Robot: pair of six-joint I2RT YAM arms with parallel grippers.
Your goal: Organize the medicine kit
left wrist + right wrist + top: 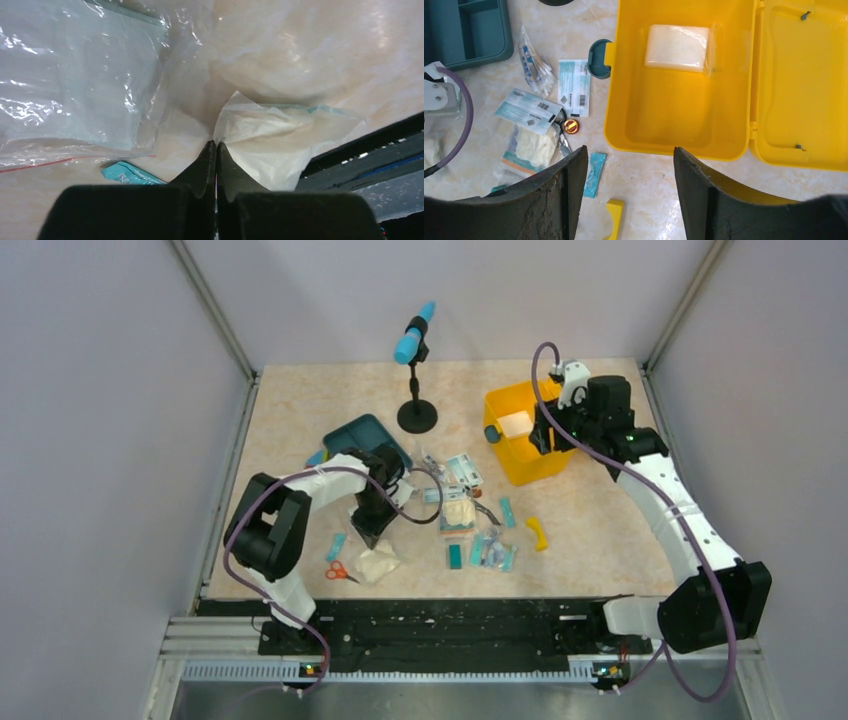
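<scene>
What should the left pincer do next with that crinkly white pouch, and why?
Probably lift it a little off the table. The left pincer looks shut on a corner of the white pouch, and the yellow medicine kit stands open with only one white pack inside, so there seems to be room for it.

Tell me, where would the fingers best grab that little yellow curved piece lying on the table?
Probably across its narrow middle, from straight above: the yellow curved piece lies flat on the table, long and slim, with bare space along both long sides.
</scene>
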